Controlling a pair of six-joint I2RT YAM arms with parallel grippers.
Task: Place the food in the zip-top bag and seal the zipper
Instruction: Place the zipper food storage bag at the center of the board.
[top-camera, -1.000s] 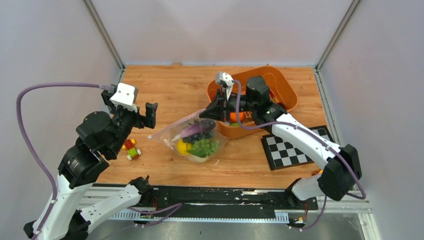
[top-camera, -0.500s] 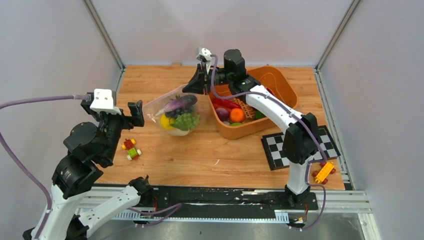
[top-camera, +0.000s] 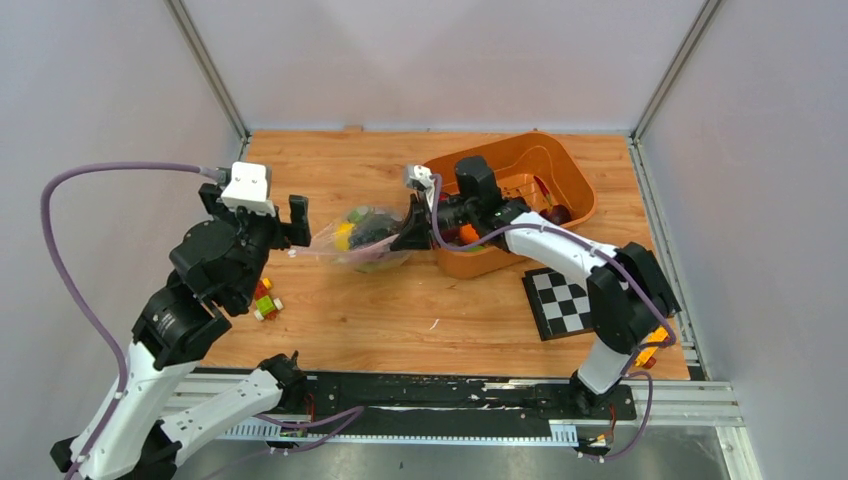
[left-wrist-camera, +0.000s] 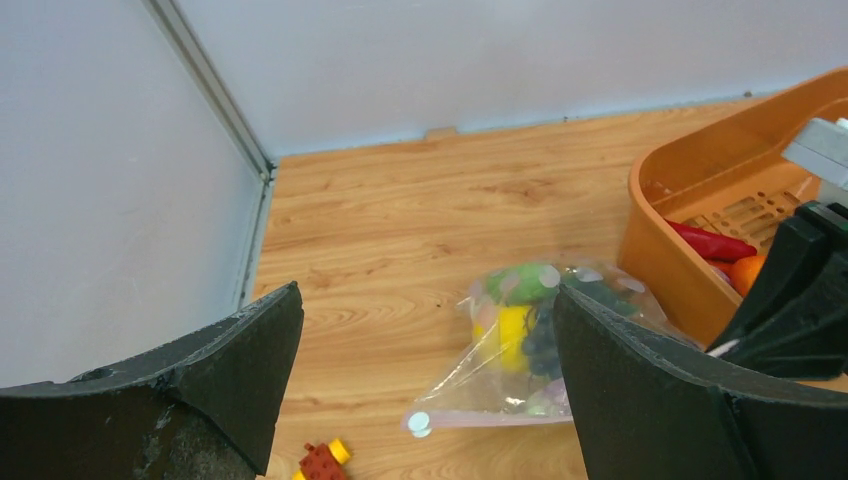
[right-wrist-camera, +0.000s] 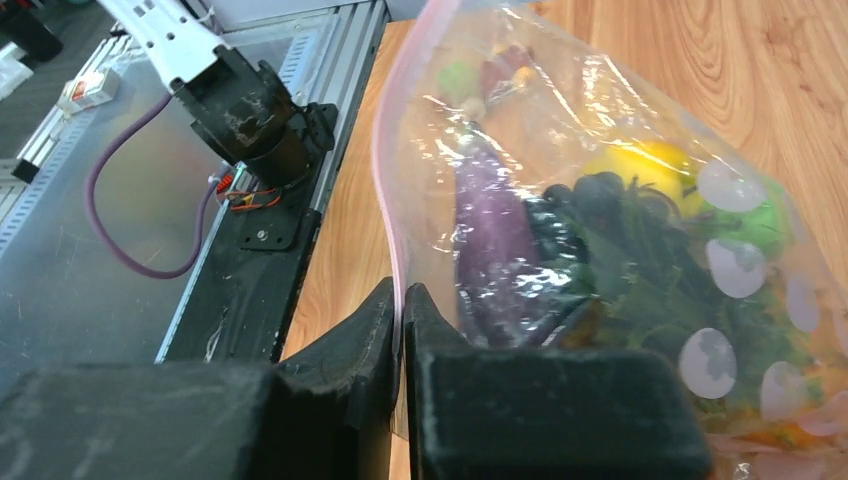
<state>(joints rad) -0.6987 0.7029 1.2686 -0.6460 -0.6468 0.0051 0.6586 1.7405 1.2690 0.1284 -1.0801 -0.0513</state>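
Note:
The zip-top bag (top-camera: 352, 240) is held up over the wooden table between the two arms, left of the orange tub. Through its dotted film I see the food: a purple eggplant (right-wrist-camera: 492, 238), a yellow lemon (right-wrist-camera: 652, 163), dark grapes (right-wrist-camera: 598, 198) and green pieces (right-wrist-camera: 762, 216). My right gripper (top-camera: 409, 233) is shut on the bag's right end, its jaws pinching the pinkish zipper (right-wrist-camera: 386, 190). My left gripper (top-camera: 291, 222) stands open at the bag's left corner, touching nothing. In the left wrist view the zipper (left-wrist-camera: 490, 419) runs along the bag's near edge between my wide fingers.
The orange tub (top-camera: 570, 183) at the back right holds more toy food, including a red pepper (left-wrist-camera: 712, 243). A checkerboard mat (top-camera: 562, 301) lies at the front right. Small toy blocks (top-camera: 264, 298) sit under the left arm, another (top-camera: 650, 346) by the right base.
The right gripper lowered the bag beside the tub, still holding it above the table. The left gripper swung left, then returned towards the bag's left corner, staying open.

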